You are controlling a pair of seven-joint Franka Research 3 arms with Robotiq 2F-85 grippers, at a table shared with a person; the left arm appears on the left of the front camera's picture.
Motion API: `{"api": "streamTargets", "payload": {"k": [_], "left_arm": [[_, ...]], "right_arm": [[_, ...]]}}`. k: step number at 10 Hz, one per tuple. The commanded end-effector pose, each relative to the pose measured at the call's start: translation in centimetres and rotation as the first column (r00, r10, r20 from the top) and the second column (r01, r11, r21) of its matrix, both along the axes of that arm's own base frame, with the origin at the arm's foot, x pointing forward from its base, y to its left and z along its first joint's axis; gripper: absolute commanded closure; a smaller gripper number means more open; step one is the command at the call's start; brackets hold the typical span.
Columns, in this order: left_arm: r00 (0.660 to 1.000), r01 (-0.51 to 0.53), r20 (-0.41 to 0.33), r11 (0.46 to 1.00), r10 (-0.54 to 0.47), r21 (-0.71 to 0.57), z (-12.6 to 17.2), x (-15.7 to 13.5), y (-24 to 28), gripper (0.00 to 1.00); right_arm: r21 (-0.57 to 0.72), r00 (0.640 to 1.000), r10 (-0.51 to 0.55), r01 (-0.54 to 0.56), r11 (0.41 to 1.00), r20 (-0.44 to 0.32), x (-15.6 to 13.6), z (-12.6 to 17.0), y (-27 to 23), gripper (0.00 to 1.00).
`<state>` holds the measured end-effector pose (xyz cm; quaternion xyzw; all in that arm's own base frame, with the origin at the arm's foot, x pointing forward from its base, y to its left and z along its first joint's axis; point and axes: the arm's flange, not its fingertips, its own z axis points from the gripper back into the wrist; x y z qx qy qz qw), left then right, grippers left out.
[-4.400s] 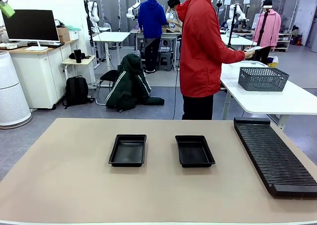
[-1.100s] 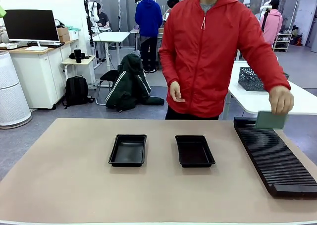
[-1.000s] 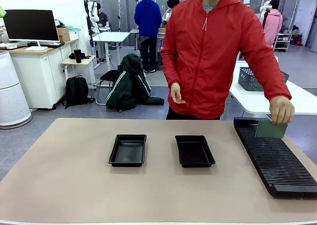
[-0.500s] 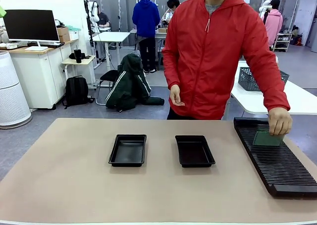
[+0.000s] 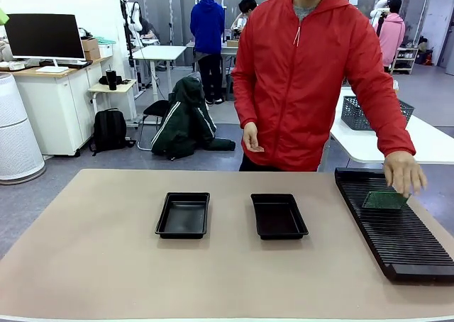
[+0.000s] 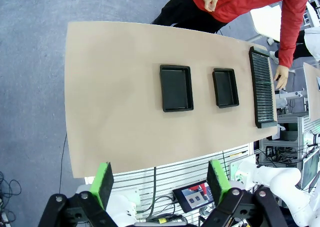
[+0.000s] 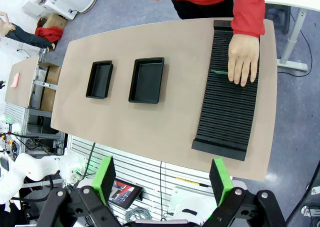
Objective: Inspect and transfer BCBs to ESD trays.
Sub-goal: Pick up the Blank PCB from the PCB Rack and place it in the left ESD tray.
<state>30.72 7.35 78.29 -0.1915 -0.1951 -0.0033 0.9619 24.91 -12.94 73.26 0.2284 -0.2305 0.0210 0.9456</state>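
Note:
Two empty black ESD trays [image 5: 183, 215] [image 5: 278, 215] lie side by side in mid-table. One pale green BCB [image 5: 385, 199] stands slotted on edge in the long black ribbed rack [image 5: 397, 237] at the right, with the person's hand [image 5: 404, 173] resting on its top edge. From high above the table, my left gripper [image 6: 161, 187] is open and looks down on the trays [image 6: 176, 87] [image 6: 225, 87]. My right gripper [image 7: 162, 184] is open too, high over the trays [image 7: 99, 79] [image 7: 147, 80], the rack [image 7: 227, 112] and the BCB's thin green edge [image 7: 218, 72].
A person in a red jacket [image 5: 305, 74] stands at the far side of the tan table [image 5: 106, 265]. A dark mesh basket [image 5: 355, 113] sits on a white table behind. Bare tabletop surrounds the trays.
The person turned from the back table with the board, lowered it into the rack's far end, and now the fingers spread loosely over its top edge.

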Motion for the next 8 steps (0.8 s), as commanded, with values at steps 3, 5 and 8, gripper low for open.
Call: {"api": "streamTargets", "payload": {"k": [3,5,8], "left_arm": [[1.000,-0.001,0.003,1.000,0.001,-0.001,-0.01,-0.16,0.06,0.00],[1.000,-0.001,0.003,1.000,0.001,-0.001,-0.01,-0.16,0.06,0.00],[1.000,-0.001,0.003,1.000,0.001,-0.001,-0.01,-0.16,0.06,0.00]], "right_arm": [[0.004,1.000,0.003,-0.003,1.000,0.000,-0.04,-0.11,-0.02,0.00],[0.004,1.000,0.003,-0.003,1.000,0.000,-0.04,-0.11,-0.02,0.00],[0.000,1.000,0.000,0.000,1.000,0.000,0.00,0.00,0.00,0.00]]}}
